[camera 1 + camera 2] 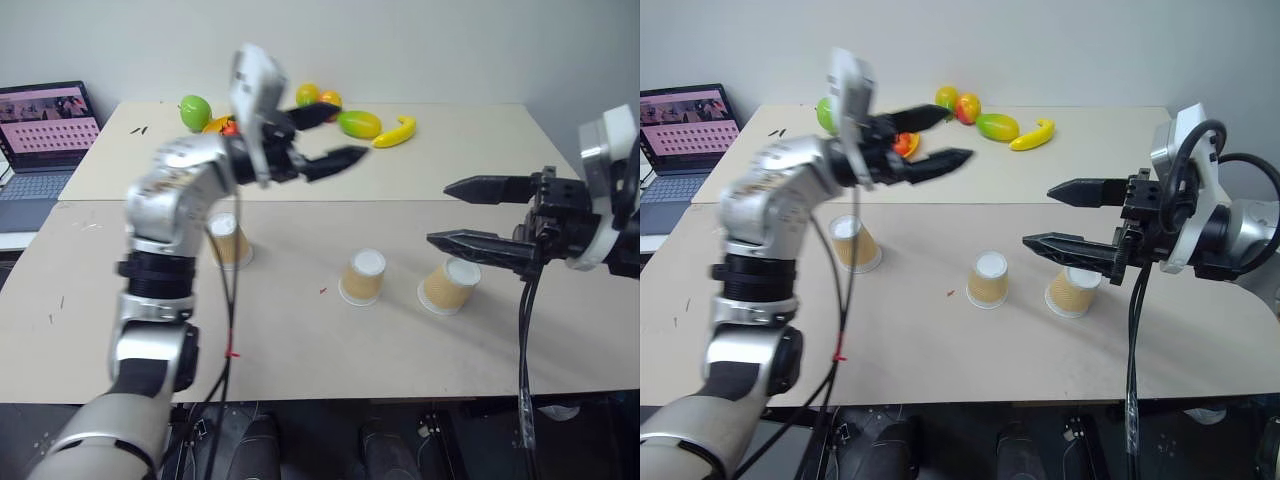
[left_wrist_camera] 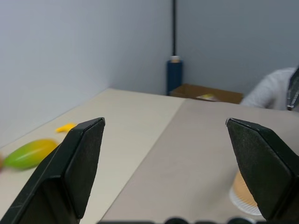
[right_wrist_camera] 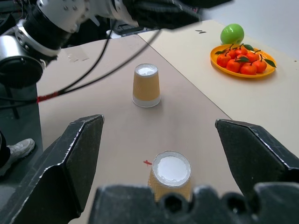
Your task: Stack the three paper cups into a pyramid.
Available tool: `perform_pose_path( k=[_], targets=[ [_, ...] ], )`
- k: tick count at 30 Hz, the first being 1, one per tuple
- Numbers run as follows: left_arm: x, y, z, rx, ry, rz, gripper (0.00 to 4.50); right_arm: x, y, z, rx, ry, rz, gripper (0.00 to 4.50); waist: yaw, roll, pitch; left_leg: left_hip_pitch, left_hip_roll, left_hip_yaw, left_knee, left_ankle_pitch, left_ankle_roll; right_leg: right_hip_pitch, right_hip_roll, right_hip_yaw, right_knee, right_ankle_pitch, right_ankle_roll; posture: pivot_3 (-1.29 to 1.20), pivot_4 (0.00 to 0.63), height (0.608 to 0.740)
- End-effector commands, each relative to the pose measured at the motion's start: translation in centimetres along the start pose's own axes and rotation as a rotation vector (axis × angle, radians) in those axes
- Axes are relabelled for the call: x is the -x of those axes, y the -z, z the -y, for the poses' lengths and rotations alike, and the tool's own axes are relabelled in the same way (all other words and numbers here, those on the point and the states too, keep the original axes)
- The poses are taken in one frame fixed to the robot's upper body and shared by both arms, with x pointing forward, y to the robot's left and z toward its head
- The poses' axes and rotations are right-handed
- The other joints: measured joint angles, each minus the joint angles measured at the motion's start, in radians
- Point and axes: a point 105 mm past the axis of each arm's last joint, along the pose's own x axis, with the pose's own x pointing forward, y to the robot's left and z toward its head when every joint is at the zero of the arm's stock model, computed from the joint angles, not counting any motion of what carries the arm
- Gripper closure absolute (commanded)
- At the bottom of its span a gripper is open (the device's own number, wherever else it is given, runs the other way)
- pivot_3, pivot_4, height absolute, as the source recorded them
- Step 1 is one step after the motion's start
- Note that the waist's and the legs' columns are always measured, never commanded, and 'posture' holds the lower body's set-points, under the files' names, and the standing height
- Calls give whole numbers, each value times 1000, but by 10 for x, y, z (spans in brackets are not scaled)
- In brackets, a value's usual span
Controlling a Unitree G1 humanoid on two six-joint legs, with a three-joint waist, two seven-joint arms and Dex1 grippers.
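Three paper cups stand base up and apart in a row on the near table: the left cup (image 1: 228, 240), the middle cup (image 1: 363, 277) and the right cup (image 1: 450, 285). No cup rests on another. My left gripper (image 1: 340, 135) is raised high above the table, between the left and middle cups, open and empty, pointing right. My right gripper (image 1: 440, 213) hangs open and empty above the right cup, pointing left. The right wrist view shows the middle cup (image 3: 170, 175) just ahead of the open fingers and the left cup (image 3: 146, 85) farther on.
On the far table lie a green apple (image 1: 195, 110), a mango (image 1: 359, 124), a banana (image 1: 396, 133) and an orange plate of small fruit (image 3: 243, 60). A laptop (image 1: 42, 140) stands at the left. A person's sleeve (image 2: 273, 88) shows beyond the table.
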Motion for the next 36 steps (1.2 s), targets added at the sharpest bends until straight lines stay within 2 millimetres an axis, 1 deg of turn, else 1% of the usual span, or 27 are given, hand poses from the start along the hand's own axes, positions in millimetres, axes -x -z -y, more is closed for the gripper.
perform_pose_path(
  k=[1, 3, 7, 12, 15, 18, 24, 28, 32, 34, 36],
  targets=[
    [48, -7, -25, -31, -224, -34, 66, -3, -8, 1, 55, -46, 36, 0, -5, 0, 0, 0, 0, 0, -1, 0, 0, 0, 0, 0, 0, 0, 0, 0, 150, 732],
    [66, 4, -26, -68, -293, -82, 66, -6, -8, 2, 59, -67, 36, 0, -6, 0, 0, 2, 0, 1, -2, 0, 0, 0, 0, 1, 0, 0, 0, 0, 150, 732],
    [92, 35, -5, -36, -389, -72, 66, -13, -7, 11, 82, -115, 24, 0, 3, 0, 1, 1, 0, 1, -1, 0, 0, 0, 0, 1, 0, 0, -1, 0, 150, 732],
    [110, 65, 7, -25, -471, -114, 66, -19, -12, 16, 98, -165, 23, 0, 20, -2, 2, 0, 0, 0, 0, 0, -1, 0, 0, 0, 1, 0, -1, 0, 150, 732],
    [118, 84, 10, -9, -507, -136, 66, -22, -13, 17, 101, -189, 20, 0, 23, -2, 1, 1, 0, 1, -1, 0, -1, 0, 0, 0, 0, 0, -2, 0, 150, 732],
    [124, 98, 11, 7, -542, -145, 66, -23, -14, 16, 102, -202, 15, 0, 27, -2, 2, 0, 1, 1, -1, 0, -1, -1, 1, 0, 0, 0, -2, 0, 150, 732],
    [130, 120, 8, 14, -583, -164, 66, -21, -16, 14, 98, -205, 3, 0, 28, -2, 1, 1, 1, 1, -1, 0, -1, 0, 1, 0, 0, 0, -2, 0, 150, 732],
    [128, 129, 5, 14, -596, -162, 66, -19, -16, 14, 98, -200, -2, 0, 28, -2, 1, 1, 1, 1, -1, 0, -1, 0, 1, 0, 0, 0, -2, 0, 150, 732],
    [123, 145, 4, 50, -609, -171, 66, -18, -19, 14, 101, -189, -5, 0, 28, -2, 1, 1, 0, 1, -1, 0, -1, 0, 1, 0, 0, 0, -2, 0, 150, 732],
    [117, 155, 3, 69, -603, -175, 66, -16, -20, 13, 101, -177, -8, 0, 29, -2, 1, 1, 0, 1, -1, 0, -1, 0, 1, 0, 0, 0, -2, 0, 150, 732],
    [110, 161, 1, 77, -600, -172, 66, -14, -21, 13, 101, -167, -12, 0, 30, -2, 1, 1, 0, 1, 0, 0, -1, 0, 1, 0, 0, 0, -2, 0, 150, 732]
  ],
)
